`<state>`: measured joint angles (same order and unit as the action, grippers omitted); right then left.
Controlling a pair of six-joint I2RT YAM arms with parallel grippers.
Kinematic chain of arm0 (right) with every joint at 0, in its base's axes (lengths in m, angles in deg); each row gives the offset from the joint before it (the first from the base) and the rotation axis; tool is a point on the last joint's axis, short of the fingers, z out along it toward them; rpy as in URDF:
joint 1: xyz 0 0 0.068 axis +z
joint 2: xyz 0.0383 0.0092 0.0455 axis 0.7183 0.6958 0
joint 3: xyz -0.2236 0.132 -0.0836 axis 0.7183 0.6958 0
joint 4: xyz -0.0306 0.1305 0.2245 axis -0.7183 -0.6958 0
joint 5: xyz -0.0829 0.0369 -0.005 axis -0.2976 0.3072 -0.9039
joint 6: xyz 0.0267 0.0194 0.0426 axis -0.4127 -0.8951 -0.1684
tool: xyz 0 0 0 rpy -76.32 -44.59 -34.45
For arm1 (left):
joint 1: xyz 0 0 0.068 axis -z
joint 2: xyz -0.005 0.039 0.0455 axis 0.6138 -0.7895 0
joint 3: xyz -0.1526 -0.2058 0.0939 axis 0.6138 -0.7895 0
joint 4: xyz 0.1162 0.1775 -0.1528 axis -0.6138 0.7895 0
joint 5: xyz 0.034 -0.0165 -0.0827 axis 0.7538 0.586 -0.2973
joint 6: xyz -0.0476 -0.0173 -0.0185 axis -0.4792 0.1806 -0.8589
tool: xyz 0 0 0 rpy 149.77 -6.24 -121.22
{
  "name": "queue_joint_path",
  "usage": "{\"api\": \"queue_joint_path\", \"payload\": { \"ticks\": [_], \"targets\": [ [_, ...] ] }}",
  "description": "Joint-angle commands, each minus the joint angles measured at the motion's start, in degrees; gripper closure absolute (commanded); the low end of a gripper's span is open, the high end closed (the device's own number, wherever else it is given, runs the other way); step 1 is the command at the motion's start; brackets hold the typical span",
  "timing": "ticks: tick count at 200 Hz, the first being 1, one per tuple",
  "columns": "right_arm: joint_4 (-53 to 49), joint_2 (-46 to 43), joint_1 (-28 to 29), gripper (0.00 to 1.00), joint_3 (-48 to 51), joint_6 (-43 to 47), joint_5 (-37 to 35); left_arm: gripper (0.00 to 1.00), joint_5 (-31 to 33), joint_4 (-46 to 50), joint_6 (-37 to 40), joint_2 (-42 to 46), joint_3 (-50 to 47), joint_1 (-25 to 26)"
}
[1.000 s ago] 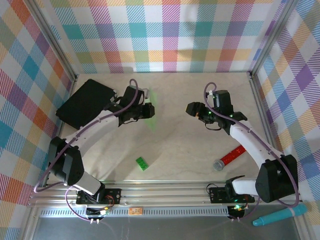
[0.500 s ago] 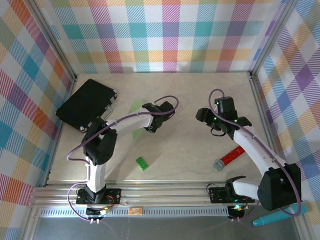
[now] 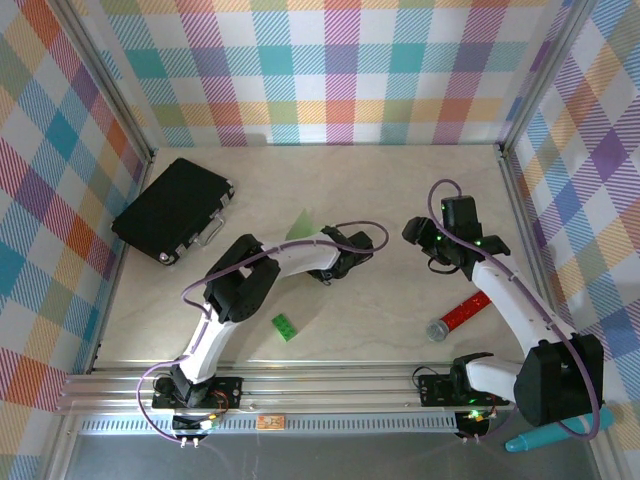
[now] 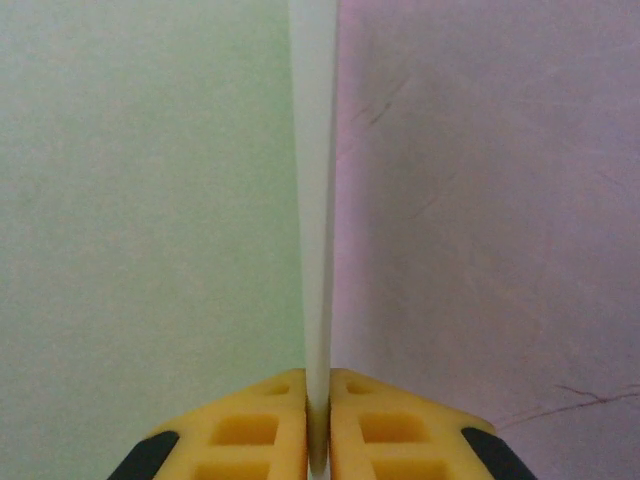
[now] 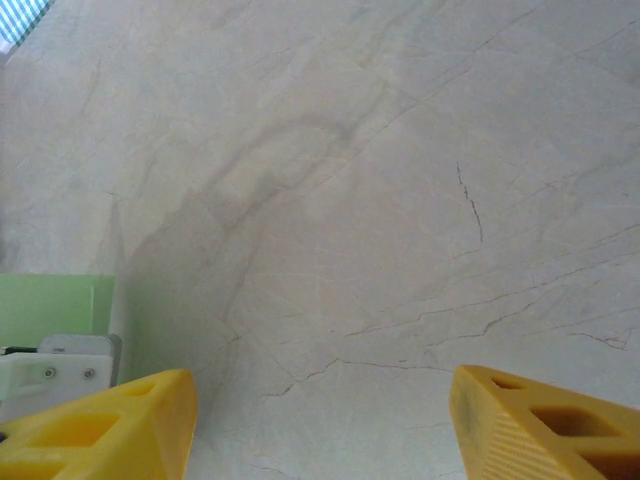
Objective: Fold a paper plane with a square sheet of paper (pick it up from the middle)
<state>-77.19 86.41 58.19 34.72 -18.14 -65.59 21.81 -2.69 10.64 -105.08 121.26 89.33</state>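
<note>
The square sheet of paper (image 3: 298,224) is pale green and hangs off the table, pinched by my left gripper (image 3: 320,248) near the table's middle. In the left wrist view the sheet (image 4: 316,200) runs edge-on up from the yellow fingertips, and my left gripper (image 4: 318,425) is shut on it. My right gripper (image 3: 425,236) hovers to the right of the paper, apart from it. Its jaws stand open over bare table (image 5: 320,430), and a strip of the green sheet (image 5: 50,305) shows at that view's left edge. No folded plane is in view.
A black case (image 3: 175,210) lies at the back left. A small bright-green brick (image 3: 285,326) sits near the front. A red tube with a grey cap (image 3: 460,312) lies front right. Plaid walls (image 3: 330,70) enclose the table (image 3: 390,190).
My left arm has come down near the table's middle, carrying the paper with it. My right gripper has shifted slightly right and nearer, still open.
</note>
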Motion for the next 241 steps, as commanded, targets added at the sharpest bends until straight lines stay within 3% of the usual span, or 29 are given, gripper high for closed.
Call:
{"api": "queue_joint_path", "payload": {
  "ticks": [1, 155, 202, 241],
  "targets": [
    [-1.1, 0.5, -0.4, 0.32, 0.8, -1.4, -0.1, 0.86, 2.0, 0.2, -1.7, -0.9, 1.6, 1.0],
    [-0.5, 3.3, -1.2, 0.32, 1.0, -3.0, 2.1, 0.81, -4.3, 0.8, -4.1, -3.2, 2.7, 3.4],
    [1.8, 4.0, -1.2, 0.32, 0.8, -2.7, 5.1, 0.66, -14.2, 0.8, -10.7, 3.7, 1.6, 4.4],
    [1.3, 5.5, -1.3, 0.30, -0.2, -3.0, 6.6, 0.59, -27.3, -4.0, -17.3, 9.9, -2.9, 5.6]
  ]
}}
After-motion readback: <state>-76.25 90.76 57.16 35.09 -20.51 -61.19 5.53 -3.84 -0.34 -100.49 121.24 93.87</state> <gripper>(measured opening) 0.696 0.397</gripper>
